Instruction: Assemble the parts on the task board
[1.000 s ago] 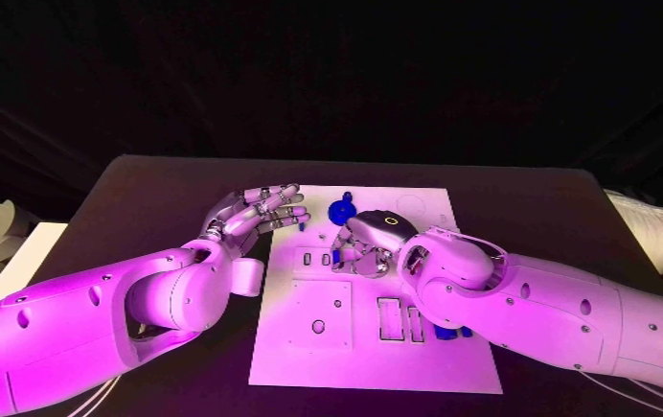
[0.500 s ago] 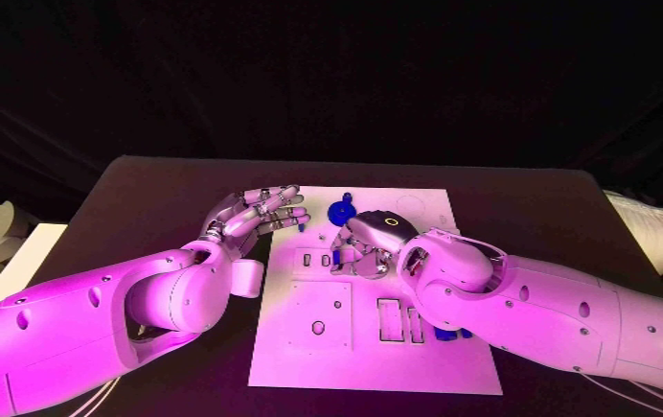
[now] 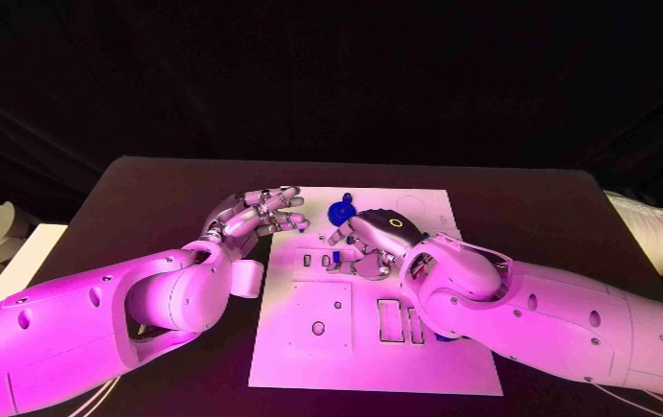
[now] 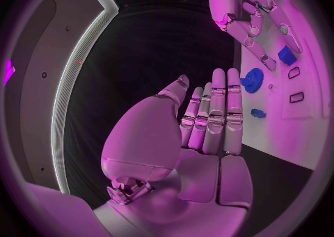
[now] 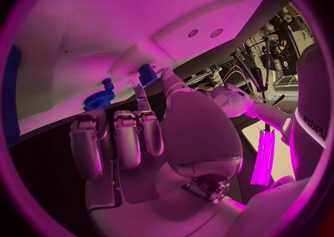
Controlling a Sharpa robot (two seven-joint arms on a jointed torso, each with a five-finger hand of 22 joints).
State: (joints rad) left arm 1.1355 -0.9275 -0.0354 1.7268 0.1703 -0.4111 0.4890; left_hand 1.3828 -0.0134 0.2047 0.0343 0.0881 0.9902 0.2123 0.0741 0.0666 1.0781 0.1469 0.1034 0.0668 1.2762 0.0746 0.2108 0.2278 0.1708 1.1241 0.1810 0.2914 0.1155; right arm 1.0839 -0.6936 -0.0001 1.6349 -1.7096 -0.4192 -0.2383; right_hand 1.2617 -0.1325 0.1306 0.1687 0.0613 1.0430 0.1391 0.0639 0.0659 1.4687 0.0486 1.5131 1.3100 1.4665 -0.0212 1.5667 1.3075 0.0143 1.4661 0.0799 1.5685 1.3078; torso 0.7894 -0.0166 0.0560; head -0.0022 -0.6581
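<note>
From the head camera I see the task board (image 3: pixel 373 340) lying at the table's (image 3: pixel 152 196) centre, its long side running from six to twelve o'clock. My left hand (image 3: pixel 259 214) hovers just off the board's nine o'clock edge near the far end, fingers straight and held side by side, with nothing in them; the left wrist view confirms the flat, empty palm (image 4: pixel 209 120). My right hand (image 3: pixel 366 240) sits over the far middle of the board, knuckles up. Its fingers curl downward onto the board, and the thumb and index fingertips show in the head camera. In the right wrist view the fingers (image 5: pixel 128 137) look bent inward, and a small blue part (image 5: pixel 147 74) sits right at a fingertip, but I cannot tell whether it is pinched or merely touched. A blue gear (image 3: pixel 341 211) stands at the board's twelve o'clock end, just beyond the right hand. Another blue part (image 3: pixel 445 335) peeks out at three o'clock, mostly covered by my right forearm. The slots (image 3: pixel 400 321) near the board's middle are partly cut off by the same arm.
</note>
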